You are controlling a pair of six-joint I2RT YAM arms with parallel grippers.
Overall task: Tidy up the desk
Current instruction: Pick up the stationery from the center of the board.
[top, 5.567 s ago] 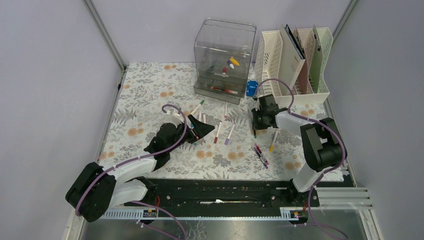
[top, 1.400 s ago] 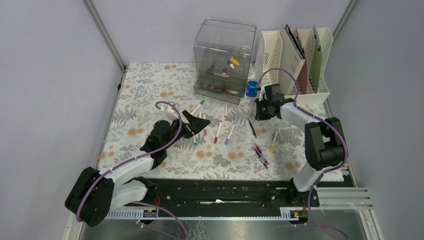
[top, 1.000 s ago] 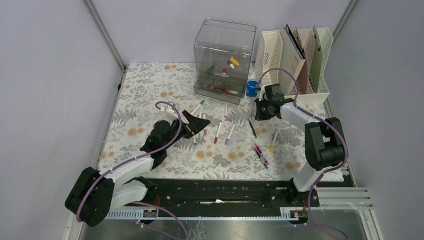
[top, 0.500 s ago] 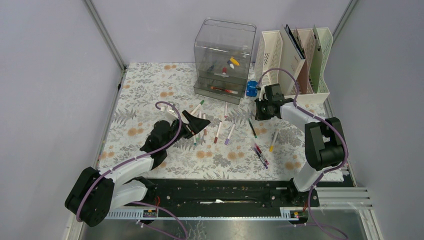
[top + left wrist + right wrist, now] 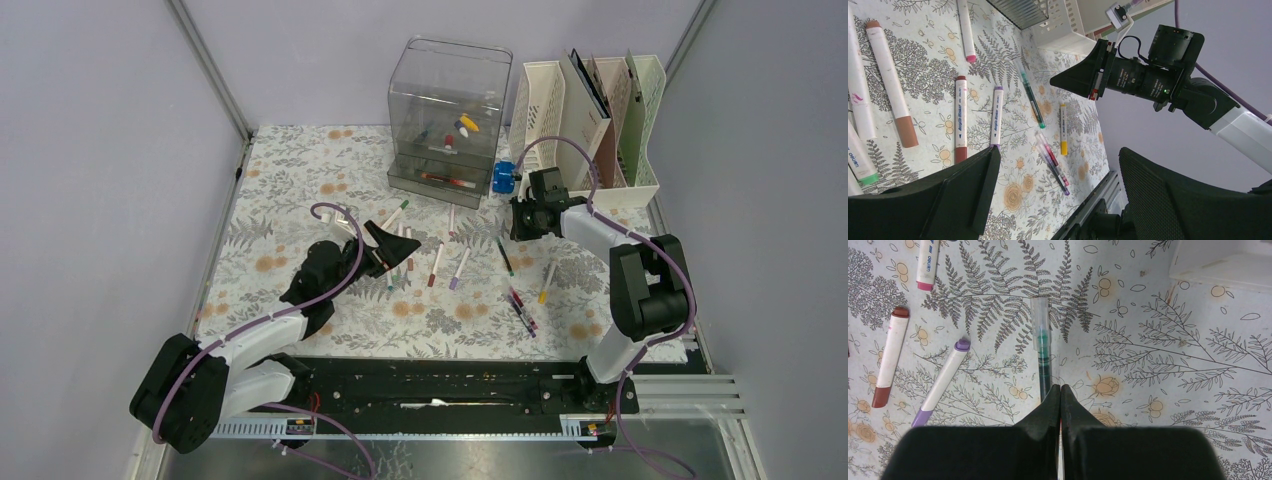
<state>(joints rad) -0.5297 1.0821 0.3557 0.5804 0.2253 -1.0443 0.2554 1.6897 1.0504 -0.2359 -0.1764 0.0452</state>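
The desk (image 5: 300, 170) carries scattered markers and pens on its fern-and-flower cloth. My left gripper (image 5: 392, 248) hovers open over the white markers left of centre, with nothing between its fingers (image 5: 968, 185). A red-capped marker (image 5: 435, 265) and a purple-capped marker (image 5: 459, 268) lie just to its right. My right gripper (image 5: 515, 228) is shut and empty near the file holders. Its tips (image 5: 1060, 388) hang just above a green gel pen (image 5: 1043, 357) that lies flat on the cloth. A yellow marker (image 5: 546, 283) and a bunch of thin pens (image 5: 522, 310) lie nearer the front.
A clear drawer organizer (image 5: 448, 120) stands at the back centre with small items inside. White file holders (image 5: 590, 120) stand at the back right, a small blue object (image 5: 503, 177) between the two. A black rail (image 5: 440, 385) runs along the near edge.
Since the earliest frame my right gripper has moved toward the back and my left gripper has barely moved. Nothing moves over the last second.
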